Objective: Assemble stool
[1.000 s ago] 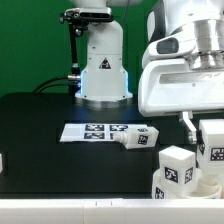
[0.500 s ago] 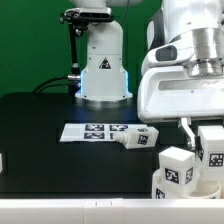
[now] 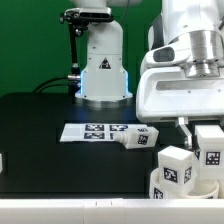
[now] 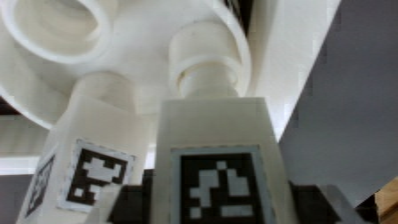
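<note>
Three stool legs, one clamped between the fingers (image 3: 185, 124).
Well away from the fingers, toward the exterior view's left, the marker board (image 3: 95, 131) lay flat, with a loose leg (image 3: 140, 137) on its side at the board's nearer end. Just beside the fingers a standing leg (image 3: 177, 165) rose upright. The gripper (image 3: 200, 130) gripped the held leg (image 3: 211, 146) by its sides, peg end pointing at the round seat (image 4: 134, 35) beyond the fingertips.

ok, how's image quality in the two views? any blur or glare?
Wrist view: soft all over; the leg is so close that its tag smears, and the seat is pale but its shading still shows. Exterior view: a little soft too, even light, with a faint sheen on the table by the base.
</note>
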Controlling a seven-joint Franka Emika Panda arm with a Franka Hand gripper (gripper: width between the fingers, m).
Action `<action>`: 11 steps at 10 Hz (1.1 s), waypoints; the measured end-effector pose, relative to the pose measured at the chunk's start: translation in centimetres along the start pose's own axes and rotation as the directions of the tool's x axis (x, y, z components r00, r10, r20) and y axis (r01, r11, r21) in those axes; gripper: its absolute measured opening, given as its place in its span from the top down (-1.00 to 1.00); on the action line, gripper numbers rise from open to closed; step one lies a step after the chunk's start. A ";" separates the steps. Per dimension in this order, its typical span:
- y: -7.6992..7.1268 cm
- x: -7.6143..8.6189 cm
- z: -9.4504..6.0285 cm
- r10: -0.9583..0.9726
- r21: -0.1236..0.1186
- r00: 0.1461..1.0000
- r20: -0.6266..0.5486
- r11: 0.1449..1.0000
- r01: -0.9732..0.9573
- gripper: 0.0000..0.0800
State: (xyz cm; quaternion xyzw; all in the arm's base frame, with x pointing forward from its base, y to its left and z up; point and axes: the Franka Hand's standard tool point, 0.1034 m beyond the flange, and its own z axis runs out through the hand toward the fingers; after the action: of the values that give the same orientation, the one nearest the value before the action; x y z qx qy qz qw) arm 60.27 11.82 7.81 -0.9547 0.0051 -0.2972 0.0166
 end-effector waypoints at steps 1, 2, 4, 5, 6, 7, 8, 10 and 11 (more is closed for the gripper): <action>0.0 0.1 0.0 -0.001 0.001 1.000 0.003 1.000 0.001 0.16; 0.0 -0.1 0.1 -0.002 0.001 1.000 0.013 1.000 0.002 0.16; 0.0 -0.1 0.1 -0.003 0.001 1.000 0.013 1.000 0.003 -0.54; 0.0 -0.2 0.1 -0.004 0.001 1.000 0.014 1.000 0.004 -0.54; 0.0 -0.3 0.2 -0.004 0.001 1.000 0.024 1.000 0.004 -0.61; -0.2 -0.4 0.3 0.000 0.005 0.998 0.060 1.000 0.000 -0.62; -0.4 -0.1 0.1 0.056 0.008 0.991 0.121 0.998 -0.058 -0.62; -1.0 0.9 -0.2 0.122 0.009 0.949 0.289 0.991 -0.130 -0.62; -0.9 0.6 0.0 0.128 0.004 0.920 0.371 0.990 -0.140 -0.62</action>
State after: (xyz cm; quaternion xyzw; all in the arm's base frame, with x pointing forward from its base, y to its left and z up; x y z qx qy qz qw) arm 60.76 12.75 8.19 -0.9905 0.0627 -0.1104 0.0518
